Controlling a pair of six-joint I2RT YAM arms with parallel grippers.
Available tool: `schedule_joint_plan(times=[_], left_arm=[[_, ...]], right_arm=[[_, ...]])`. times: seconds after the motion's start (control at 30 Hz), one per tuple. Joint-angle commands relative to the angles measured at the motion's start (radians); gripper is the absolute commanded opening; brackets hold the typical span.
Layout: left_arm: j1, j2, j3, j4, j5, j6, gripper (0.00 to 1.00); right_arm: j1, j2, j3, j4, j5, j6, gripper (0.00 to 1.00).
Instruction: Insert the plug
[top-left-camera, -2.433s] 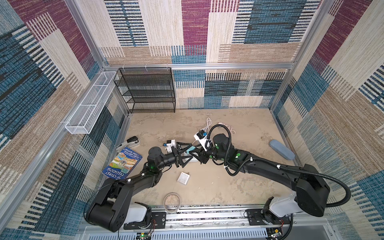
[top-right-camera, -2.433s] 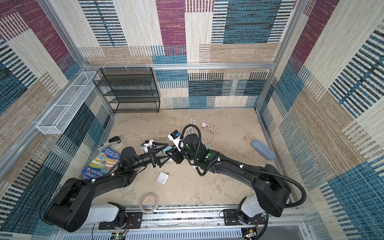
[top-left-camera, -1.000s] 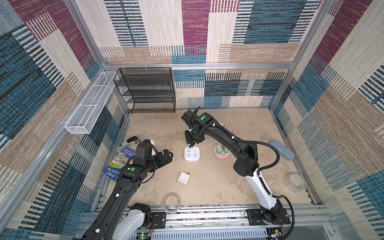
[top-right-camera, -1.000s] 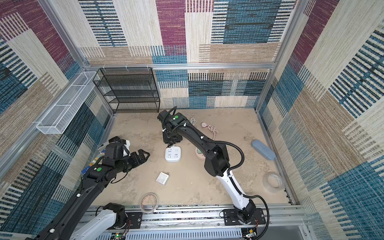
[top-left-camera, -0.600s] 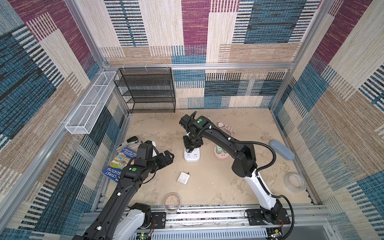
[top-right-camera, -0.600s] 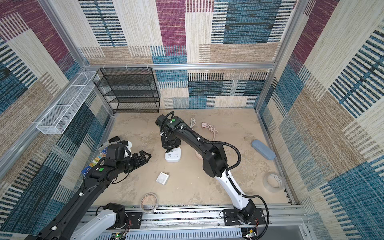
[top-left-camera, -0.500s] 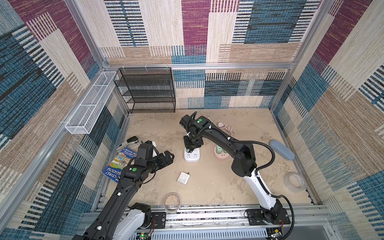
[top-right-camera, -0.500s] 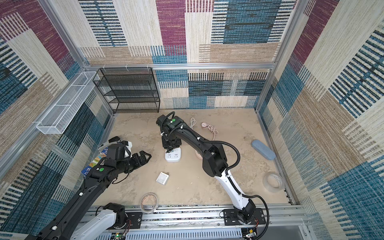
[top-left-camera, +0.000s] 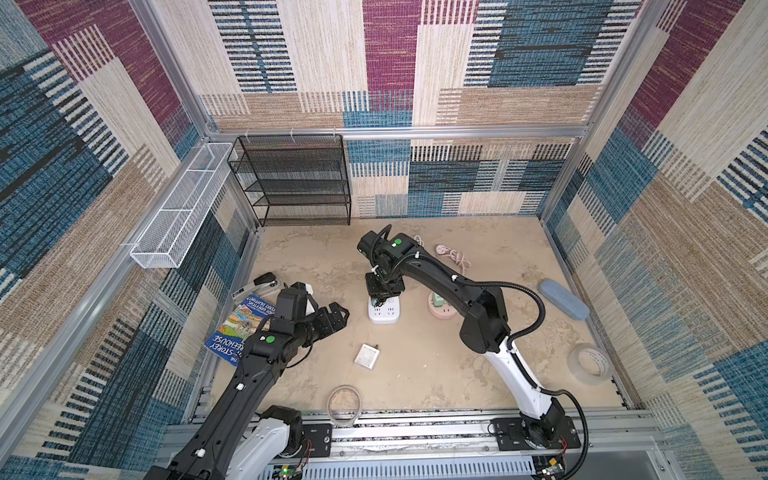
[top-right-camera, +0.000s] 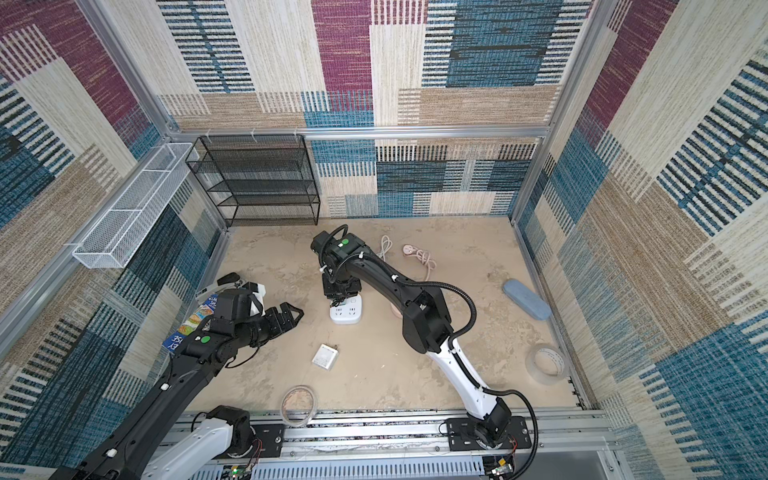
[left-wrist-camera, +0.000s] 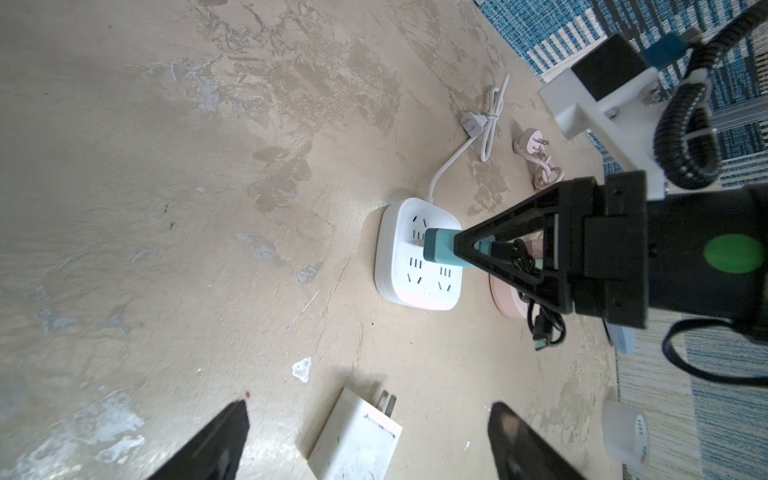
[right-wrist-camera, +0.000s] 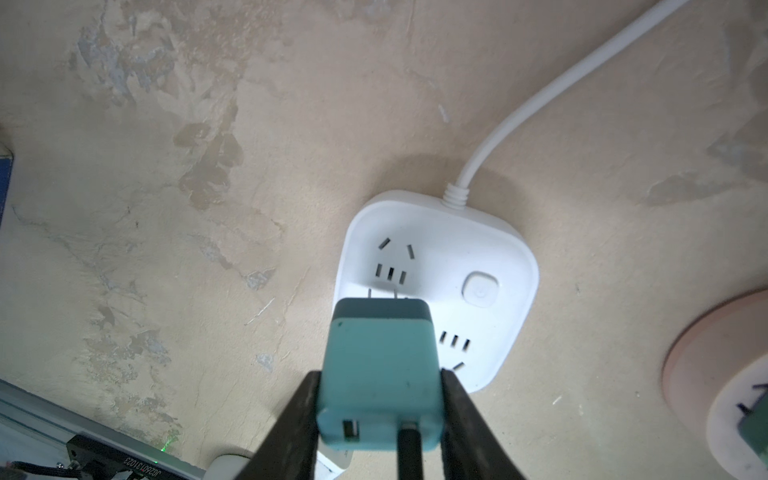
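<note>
Though partly hidden, book (top-left-camera: 241, 328): "STOREY".

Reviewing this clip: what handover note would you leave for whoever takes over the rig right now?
Left gripper: open, empty, hovering beside the work.
Right gripper: shut on the teal plug, prongs down over the white power strip.
Done: plug grasped and brought to the strip.
Left: prongs show, so it is not seated; align with a socket, probably press down, release.
</note>
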Motion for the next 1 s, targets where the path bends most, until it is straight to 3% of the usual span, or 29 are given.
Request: schedule_joint_plan(times=[0.0,0.97], left_arm=[[0.001,-0.003,-0.006,0.025,0.012,0.009,0.95],[0.001,0.014,-0.04,0.057,0.035,0.002,0.94]], right_arm=[[-0.002,-0.002,0.01,0.004,0.03,0.014,0.0],[-0.005,0.03,0.008,0.001,0.0,0.013,0.0]])
